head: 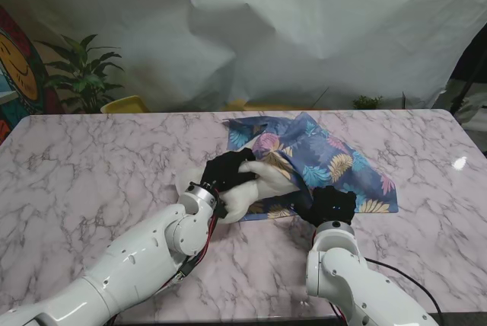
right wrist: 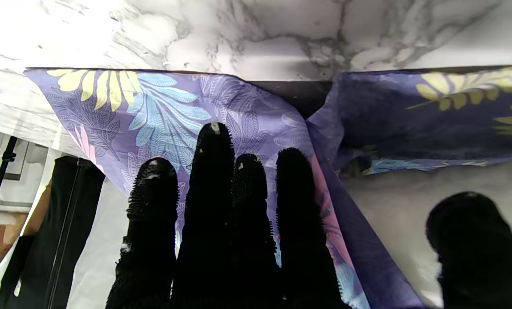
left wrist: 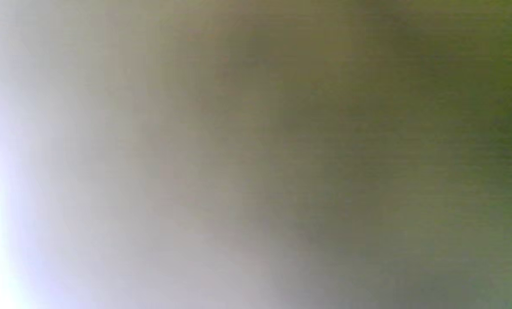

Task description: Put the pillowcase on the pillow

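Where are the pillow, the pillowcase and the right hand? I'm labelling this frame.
pillow [head: 262,186]: stand view, white part sticking out of the opening.
pillowcase [head: 342,166]: stand view, middle of the leaf-print cloth.
right hand [right wrist: 221,214]: right wrist view, black fingers lying on the cloth.

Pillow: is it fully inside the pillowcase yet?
No. In the stand view the white pillow sticks out of the floral pillowcase toward the left hand, which grips it.

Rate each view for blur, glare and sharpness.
Stand view: sharp, with one small glare spot on the marble table at right. Left wrist view: wholly blurred grey-green, nothing readable. Right wrist view: pillowcase and right robot hand sharp, the table overexposed white.
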Controlling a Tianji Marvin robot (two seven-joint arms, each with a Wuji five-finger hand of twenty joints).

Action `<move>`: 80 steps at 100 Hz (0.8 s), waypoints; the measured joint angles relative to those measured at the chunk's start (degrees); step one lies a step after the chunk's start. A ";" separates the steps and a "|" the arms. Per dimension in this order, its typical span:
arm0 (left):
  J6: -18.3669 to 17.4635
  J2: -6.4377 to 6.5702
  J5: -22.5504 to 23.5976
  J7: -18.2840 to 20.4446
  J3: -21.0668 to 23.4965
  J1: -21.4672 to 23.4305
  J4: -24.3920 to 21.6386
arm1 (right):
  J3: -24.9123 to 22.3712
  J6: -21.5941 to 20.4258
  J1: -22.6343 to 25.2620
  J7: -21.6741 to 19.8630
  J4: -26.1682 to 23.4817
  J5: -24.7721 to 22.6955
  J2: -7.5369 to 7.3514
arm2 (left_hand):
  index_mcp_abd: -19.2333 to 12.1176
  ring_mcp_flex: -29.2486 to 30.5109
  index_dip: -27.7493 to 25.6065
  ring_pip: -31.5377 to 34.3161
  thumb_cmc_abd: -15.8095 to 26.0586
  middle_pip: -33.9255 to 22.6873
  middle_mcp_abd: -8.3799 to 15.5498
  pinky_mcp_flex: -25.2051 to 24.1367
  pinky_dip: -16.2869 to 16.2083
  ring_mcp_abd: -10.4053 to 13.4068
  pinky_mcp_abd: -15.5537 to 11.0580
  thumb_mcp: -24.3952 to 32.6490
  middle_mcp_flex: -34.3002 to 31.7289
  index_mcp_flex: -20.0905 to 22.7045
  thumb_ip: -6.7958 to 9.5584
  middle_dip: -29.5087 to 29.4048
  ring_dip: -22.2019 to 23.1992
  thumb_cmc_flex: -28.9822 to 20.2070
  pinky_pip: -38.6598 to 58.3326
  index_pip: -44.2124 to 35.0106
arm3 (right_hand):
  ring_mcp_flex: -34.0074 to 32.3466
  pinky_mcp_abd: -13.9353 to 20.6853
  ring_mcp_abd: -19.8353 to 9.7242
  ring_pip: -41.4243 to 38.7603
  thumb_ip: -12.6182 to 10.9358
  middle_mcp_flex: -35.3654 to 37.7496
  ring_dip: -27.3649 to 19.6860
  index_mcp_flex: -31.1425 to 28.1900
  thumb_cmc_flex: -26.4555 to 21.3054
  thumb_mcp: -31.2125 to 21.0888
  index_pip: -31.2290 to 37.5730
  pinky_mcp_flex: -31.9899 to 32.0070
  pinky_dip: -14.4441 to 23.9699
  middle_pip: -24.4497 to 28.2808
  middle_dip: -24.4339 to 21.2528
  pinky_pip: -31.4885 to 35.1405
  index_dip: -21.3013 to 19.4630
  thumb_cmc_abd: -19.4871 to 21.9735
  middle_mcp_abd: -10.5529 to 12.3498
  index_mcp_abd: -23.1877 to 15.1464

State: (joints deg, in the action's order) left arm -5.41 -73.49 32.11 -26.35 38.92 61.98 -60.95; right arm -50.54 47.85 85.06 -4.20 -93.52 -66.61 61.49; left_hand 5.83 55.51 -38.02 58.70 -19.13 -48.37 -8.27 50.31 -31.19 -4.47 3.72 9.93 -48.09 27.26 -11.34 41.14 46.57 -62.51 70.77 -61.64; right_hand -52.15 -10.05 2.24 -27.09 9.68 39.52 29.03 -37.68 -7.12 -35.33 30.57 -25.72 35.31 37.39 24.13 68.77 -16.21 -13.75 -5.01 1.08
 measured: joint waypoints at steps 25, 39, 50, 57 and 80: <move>-0.31 -0.05 -0.10 -0.39 -0.04 0.22 0.00 | 5.40 6.28 -5.14 2.20 5.61 1.33 0.11 | 0.05 0.01 -0.18 0.41 0.01 0.00 0.00 0.03 0.00 0.01 0.00 0.00 0.00 0.00 0.00 0.06 0.01 0.00 0.64 0.00 | 4.67 -0.48 1.63 2.50 -0.07 -6.99 -1.92 4.60 2.86 6.31 -3.60 2.65 0.00 -0.03 -0.91 -1.24 1.35 2.04 -2.36 3.28; -0.54 -0.06 -0.10 -0.62 -0.04 0.37 0.01 | 6.09 7.20 -7.14 10.99 10.34 4.53 1.49 | 0.09 0.02 -0.18 0.53 0.23 0.00 -0.02 0.04 0.00 0.01 0.00 0.00 0.00 0.00 0.00 0.10 0.01 0.00 0.83 0.00 | 4.10 -0.50 1.66 2.51 -0.08 -5.27 -1.92 3.32 2.79 6.80 -2.48 1.78 0.00 1.29 -0.87 -1.18 1.36 1.97 -2.55 3.14; -0.58 -0.11 -0.09 -0.97 -0.04 0.45 0.01 | 2.60 3.96 -7.28 26.75 16.27 13.30 5.23 | 0.27 0.11 -0.18 1.08 0.59 -0.01 -0.10 0.34 0.00 0.01 0.00 0.00 0.00 -0.03 0.00 0.15 0.01 0.00 1.38 0.00 | -2.20 -0.74 1.56 1.45 -0.09 3.40 -1.96 -1.20 -1.08 -7.62 4.64 -2.86 0.00 3.47 0.20 0.80 -1.77 -5.91 -0.61 -0.54; -0.58 -0.14 -0.09 -1.10 -0.04 0.48 0.02 | 0.64 0.63 -7.40 32.54 19.50 15.09 7.48 | 0.35 0.20 -0.18 1.19 0.60 -0.04 -0.23 0.40 0.00 0.01 0.00 0.00 -0.01 -0.04 0.00 0.18 0.02 0.00 1.60 0.00 | -7.46 -1.14 0.00 -0.47 1.28 10.31 -1.62 -4.77 -7.98 -20.14 13.44 -6.76 0.00 4.58 1.03 2.75 0.24 -12.90 1.99 -3.98; 1.03 -0.48 -0.73 -1.83 -0.18 0.52 0.17 | -1.95 -6.20 -6.78 33.19 18.66 17.21 8.80 | 0.81 0.30 -0.21 1.51 0.61 -0.09 -0.36 0.48 0.01 0.01 0.00 0.00 -0.01 -0.04 0.00 0.76 0.07 0.00 2.41 0.00 | -20.59 -1.11 -4.21 -9.55 6.45 27.46 3.53 -11.94 -23.03 -25.74 31.79 -14.31 -0.27 5.53 4.94 6.42 11.34 -22.76 6.63 -12.43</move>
State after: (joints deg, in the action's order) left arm -4.38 -73.97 31.38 -28.18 38.74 62.49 -60.78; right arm -52.49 41.65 78.28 28.98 -74.86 -49.40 70.29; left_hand 6.65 55.81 -38.23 60.21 -18.52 -48.46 -8.63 50.79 -31.18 -4.46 3.72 9.93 -48.11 27.23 -11.34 41.90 46.64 -62.52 73.18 -61.64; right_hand -72.74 -11.15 -1.97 -36.65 16.13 66.98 32.56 -49.62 -30.15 -61.07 62.36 -40.03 35.04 42.93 29.07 75.19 -4.87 -36.50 1.62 -11.35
